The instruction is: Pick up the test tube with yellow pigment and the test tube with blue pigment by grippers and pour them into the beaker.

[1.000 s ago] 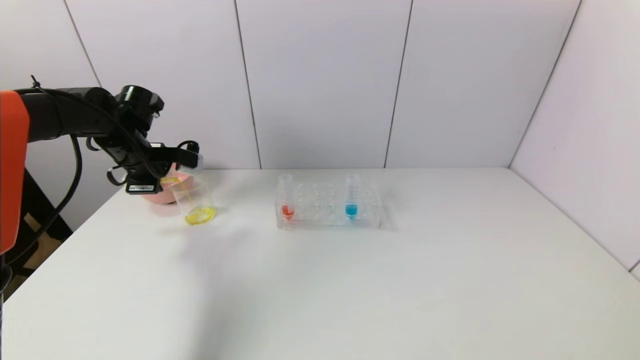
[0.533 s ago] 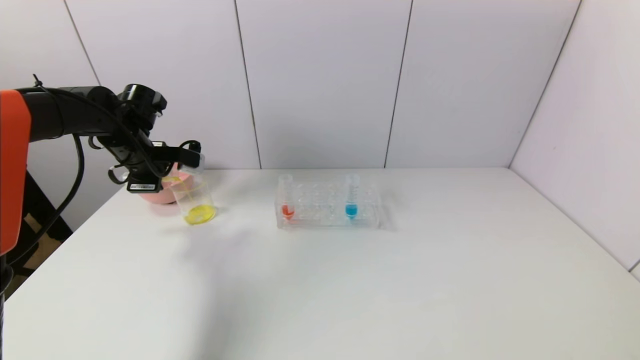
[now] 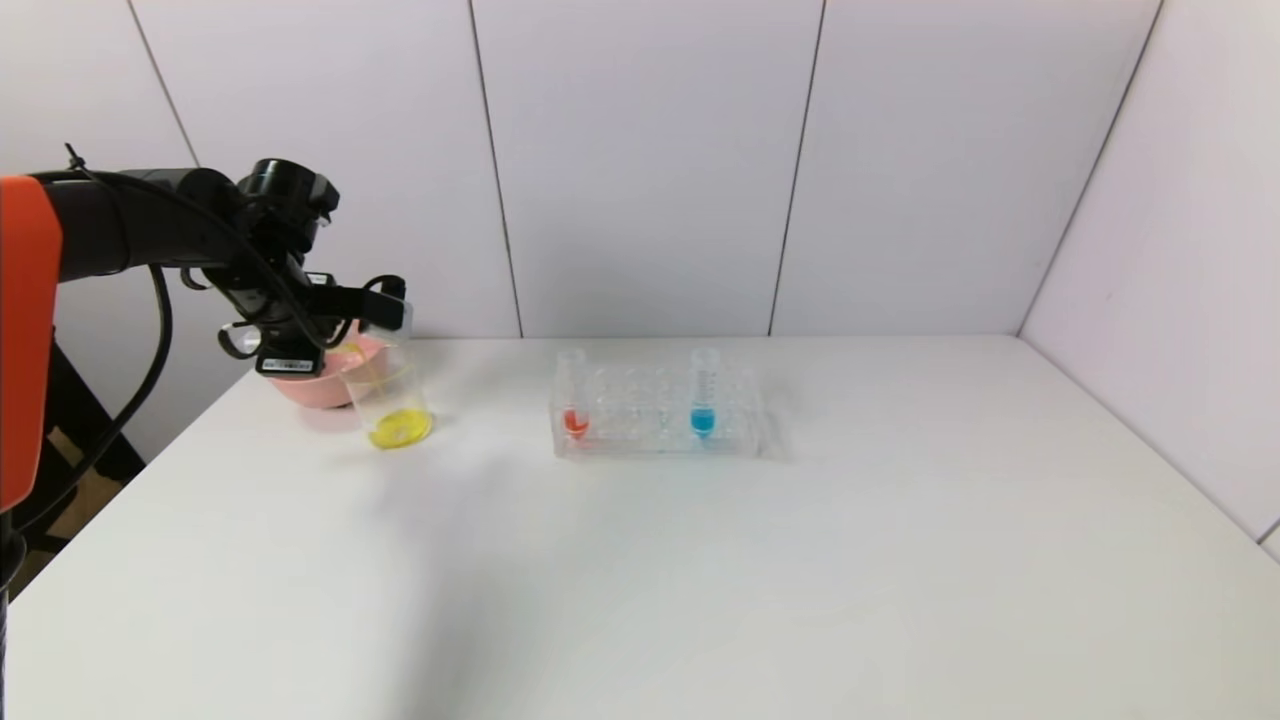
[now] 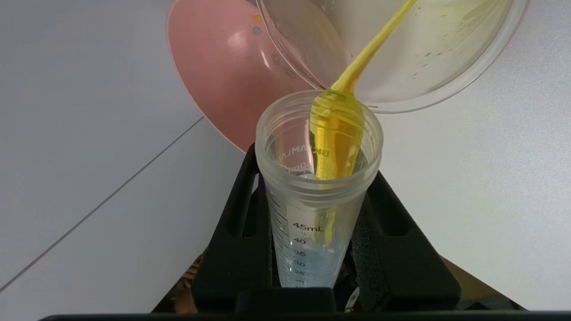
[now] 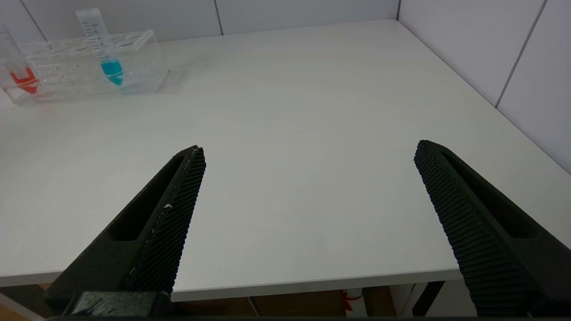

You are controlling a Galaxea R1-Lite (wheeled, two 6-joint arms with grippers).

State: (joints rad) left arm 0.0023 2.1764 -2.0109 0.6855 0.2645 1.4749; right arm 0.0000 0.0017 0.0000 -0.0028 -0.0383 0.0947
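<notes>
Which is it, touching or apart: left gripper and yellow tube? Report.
Touching. The left wrist view shows the left gripper with both black fingers pressed against the sides of the test tube with yellow pigment, clamping it.

Three test tubes (image 3: 704,392) (yellow, red, blue) — one beaker (image 3: 392,405), one bowl (image 3: 305,385), one rack (image 3: 740,425), two grippers (image 5: 308,154).

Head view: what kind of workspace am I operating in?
Likely a mock chemistry bench: a clear tube rack holding the test tube with blue pigment, a beaker with yellow liquid, on a white table with panelled walls.
</notes>
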